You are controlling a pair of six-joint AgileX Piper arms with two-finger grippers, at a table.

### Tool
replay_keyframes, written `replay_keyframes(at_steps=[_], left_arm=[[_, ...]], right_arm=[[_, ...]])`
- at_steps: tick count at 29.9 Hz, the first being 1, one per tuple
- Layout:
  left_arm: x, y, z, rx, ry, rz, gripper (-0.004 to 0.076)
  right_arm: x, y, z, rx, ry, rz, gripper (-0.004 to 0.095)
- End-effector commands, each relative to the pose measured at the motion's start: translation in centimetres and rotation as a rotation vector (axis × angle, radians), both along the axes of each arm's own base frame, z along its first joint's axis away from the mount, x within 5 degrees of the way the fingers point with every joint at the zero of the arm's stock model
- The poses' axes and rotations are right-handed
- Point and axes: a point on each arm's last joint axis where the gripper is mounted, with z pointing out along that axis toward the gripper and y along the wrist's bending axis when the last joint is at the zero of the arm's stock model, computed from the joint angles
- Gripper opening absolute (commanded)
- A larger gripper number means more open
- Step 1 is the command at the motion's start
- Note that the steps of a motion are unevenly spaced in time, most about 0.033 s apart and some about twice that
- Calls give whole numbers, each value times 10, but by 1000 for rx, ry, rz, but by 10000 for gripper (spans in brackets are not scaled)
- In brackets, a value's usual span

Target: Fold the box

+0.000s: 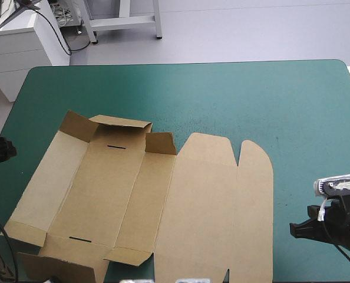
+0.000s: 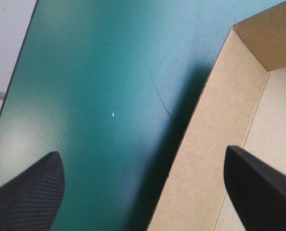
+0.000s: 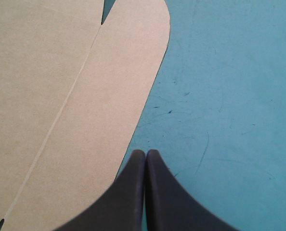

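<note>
Box (image 1: 134,206) lies opened out at the lower left of the high frame, on the tabletop (image 1: 251,100). Left wrist: left hand (image 2: 142,154) is spread across its outer edge. The board looks light and stiff, probably best pinched there. Right wrist: right hand (image 3: 145,154) is pressed together, empty, beside its rounded edge.

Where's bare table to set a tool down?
Far strip of the teal-green cover beyond the box, and the right side past its rounded flap. Crowded: left and near-centre, under the box; right pincer sits near-right.

Jaws wide apart astride box (image 2: 215,144) edge, perhaps a raised wall, over teal-green cover (image 2: 95,86)
</note>
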Motion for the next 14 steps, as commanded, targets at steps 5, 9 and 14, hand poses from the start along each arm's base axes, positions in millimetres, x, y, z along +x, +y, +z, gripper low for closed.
replay_keyframes(at_steps=[5,9,14], left_arm=[[-5,-8,6,34,-20,-121,662],[-8,-12,-23,-30,66,-182,662],[-8,-12,-54,-109,144,-189,662]], right_arm=[[2,0,9,-9,-59,4,-19],[2,0,9,-12,-60,7,-19],[2,0,8,-11,-52,9,-19]])
